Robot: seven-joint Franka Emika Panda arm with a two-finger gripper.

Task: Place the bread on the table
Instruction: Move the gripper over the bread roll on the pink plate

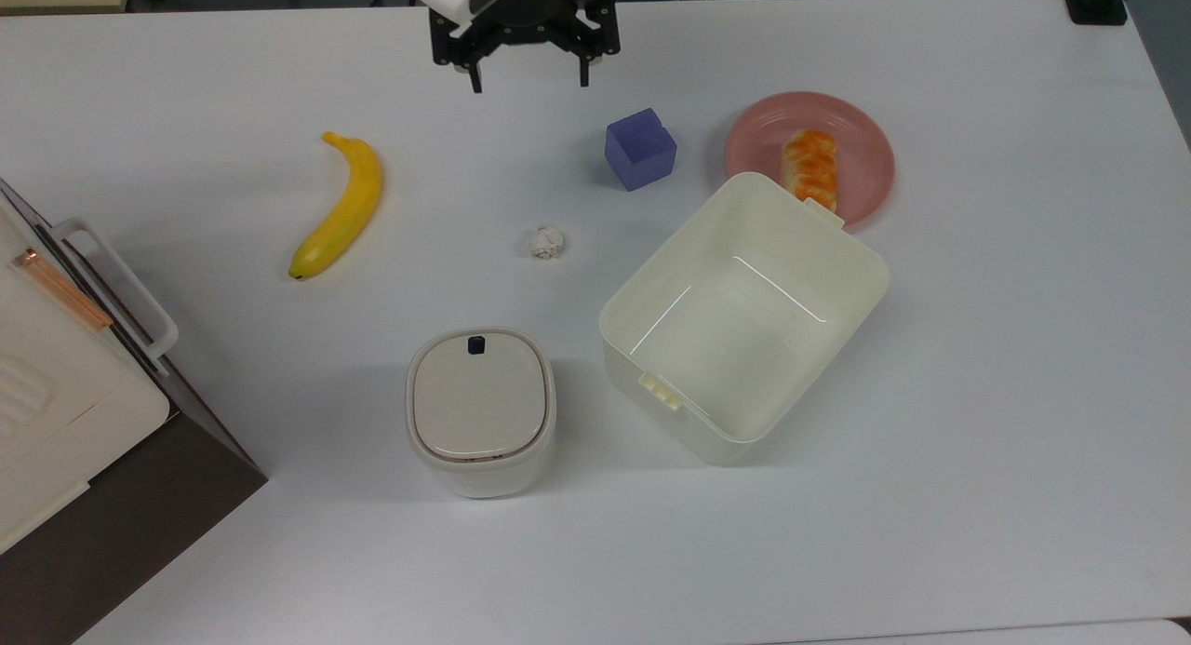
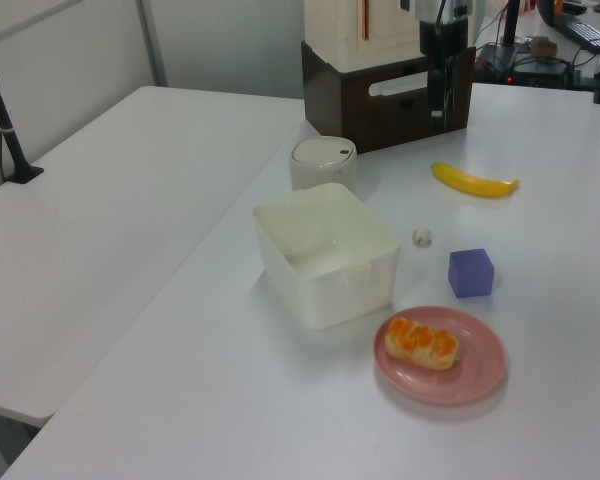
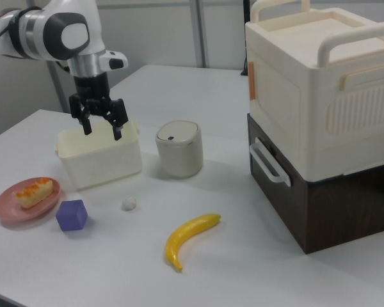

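The bread lies on the round pink plate, near the far right part of the table in the top view. One end of it is hidden behind the rim of the big cream box, which sits right next to the plate. The bread is a little long loaf. In the top view its long way runs almost up and down, leaning a bit, with one end pointing at the box. In the left view it lies more sideways across the plate. Its top is shiny, orange and bumpy, and its sides are pale. It looks light and soft, so a hard squeeze could squash it. The shiny top may be a bit slippery. A good place to grab it looks like the middle, across the short way, with one finger on each pale side. The gripper is up in the air, well away from the bread, on the other side of the purple block. Its two fingers are spread wide apart and hold nothing. The task has not got far, because the bread is not yet picked up. There is lots of bare table near the plate to set it down on.
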